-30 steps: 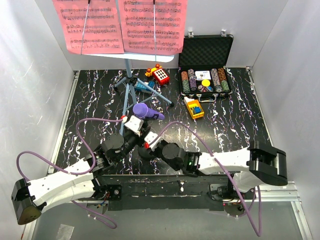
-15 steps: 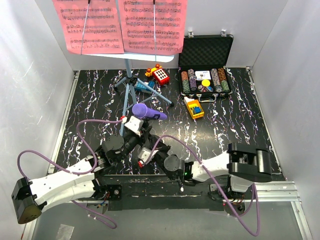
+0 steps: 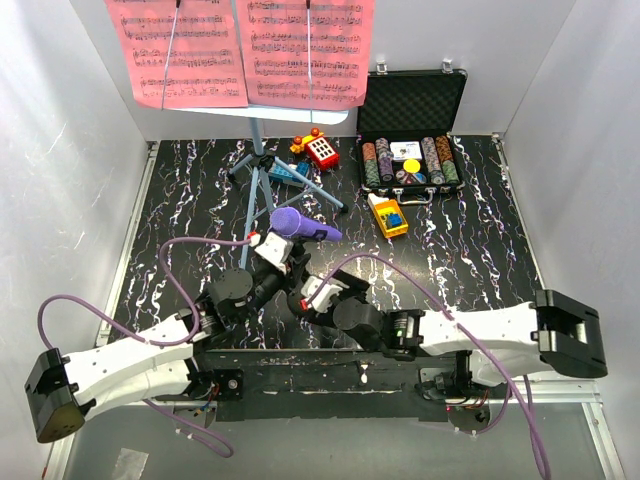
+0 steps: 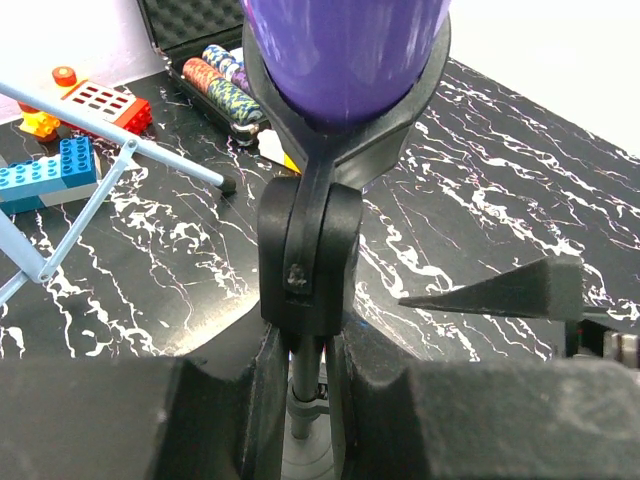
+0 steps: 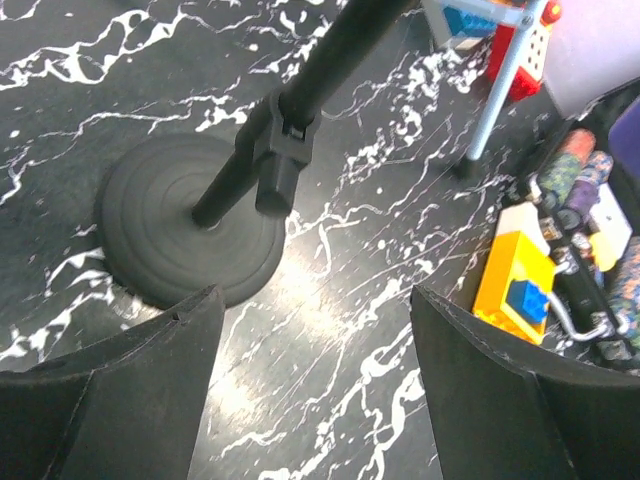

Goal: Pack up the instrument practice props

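The left gripper (image 4: pixel 305 375) is clamped on the thin pole of the mic stand (image 5: pixel 330 60), just under the clip (image 4: pixel 345 140) cradling the purple microphone (image 4: pixel 345 60), probably to steady it upright. The right gripper (image 5: pixel 310 320) hangs spread wide and empty over the round base (image 5: pixel 190 235), near the table's (image 3: pixel 470 260) front edge.

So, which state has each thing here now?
poker chip case: open, lid up.
music stand: standing, tripod legs spread.
pink pages: on the music stand.
microphone: clipped in the mic stand.
mic stand: base on the table.
left gripper: shut on the mic stand.
right gripper: open, empty.
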Tool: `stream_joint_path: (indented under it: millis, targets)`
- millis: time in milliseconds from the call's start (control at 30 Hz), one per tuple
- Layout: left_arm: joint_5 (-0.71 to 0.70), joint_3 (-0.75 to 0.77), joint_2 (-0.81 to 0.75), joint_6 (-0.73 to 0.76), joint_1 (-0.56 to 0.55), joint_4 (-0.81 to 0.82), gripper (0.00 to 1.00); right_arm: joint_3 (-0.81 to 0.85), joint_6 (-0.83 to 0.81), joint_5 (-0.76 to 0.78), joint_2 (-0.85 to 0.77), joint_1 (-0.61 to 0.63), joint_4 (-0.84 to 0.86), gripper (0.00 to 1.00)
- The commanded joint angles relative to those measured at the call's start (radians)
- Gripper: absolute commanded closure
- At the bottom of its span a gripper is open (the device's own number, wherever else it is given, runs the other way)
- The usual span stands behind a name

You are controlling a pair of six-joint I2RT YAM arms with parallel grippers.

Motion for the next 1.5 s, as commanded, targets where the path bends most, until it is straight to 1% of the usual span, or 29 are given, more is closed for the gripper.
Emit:
stream_joint_path:
  millis: [0, 67, 133, 233, 267, 300, 367, 433, 533, 600, 667, 833, 1067, 1133, 1333, 1467]
  targets:
    - [0.010, 0.020, 0.027, 0.007, -0.006, -0.069, 1.00, 0.017, 0.224, -0.092, -0.129, -0.001, -0.167, 0.18]
    - [0.011, 0.029, 0.035, 0.013, -0.006, -0.069, 1.00, 0.004, 0.351, -0.155, -0.201, -0.040, -0.220, 0.18]
    - [0.013, 0.031, 0.041, 0.018, -0.006, -0.063, 1.00, -0.015, 0.516, -0.281, -0.282, -0.125, -0.251, 0.18]
    - [0.017, 0.032, 0.052, 0.015, -0.006, -0.053, 1.00, -0.073, 0.719, -0.512, -0.390, -0.271, -0.213, 0.19]
    - [0.020, 0.034, 0.058, 0.013, -0.006, -0.052, 1.00, -0.085, 0.779, -0.619, -0.413, -0.323, -0.195, 0.19]
    - [0.025, 0.037, 0.064, 0.013, -0.006, -0.049, 1.00, -0.095, 0.836, -0.690, -0.423, -0.363, -0.179, 0.19]
    - [0.028, 0.043, 0.083, 0.013, -0.006, -0.049, 1.00, -0.095, 0.926, -0.821, -0.421, -0.431, -0.155, 0.20]
    - [0.029, 0.048, 0.092, 0.015, -0.006, -0.041, 1.00, -0.082, 1.017, -0.928, -0.373, -0.474, -0.116, 0.20]
    - [0.031, 0.054, 0.107, 0.013, -0.007, -0.023, 1.00, -0.073, 1.124, -1.023, -0.298, -0.482, -0.041, 0.21]
    - [0.030, 0.057, 0.115, 0.010, -0.009, -0.014, 1.00, -0.084, 1.193, -1.057, -0.257, -0.480, 0.035, 0.22]
    - [0.028, 0.058, 0.123, 0.006, -0.012, -0.003, 1.00, -0.105, 1.259, -1.058, -0.229, -0.486, 0.104, 0.22]
    - [0.010, 0.055, 0.124, -0.007, -0.019, 0.014, 1.00, -0.183, 1.445, -1.105, -0.146, -0.543, 0.347, 0.21]
    - [-0.006, 0.051, 0.123, -0.008, -0.033, 0.022, 1.00, -0.200, 1.592, -1.126, -0.039, -0.569, 0.529, 0.22]
    - [-0.007, 0.052, 0.124, -0.007, -0.038, 0.022, 1.00, -0.205, 1.632, -1.136, -0.007, -0.577, 0.586, 0.24]
    - [-0.021, 0.051, 0.120, -0.001, -0.050, 0.023, 1.00, -0.233, 1.741, -1.160, 0.087, -0.598, 0.769, 0.36]
    - [-0.030, 0.049, 0.115, -0.001, -0.058, 0.023, 1.00, -0.254, 1.798, -1.166, 0.145, -0.600, 0.865, 0.41]
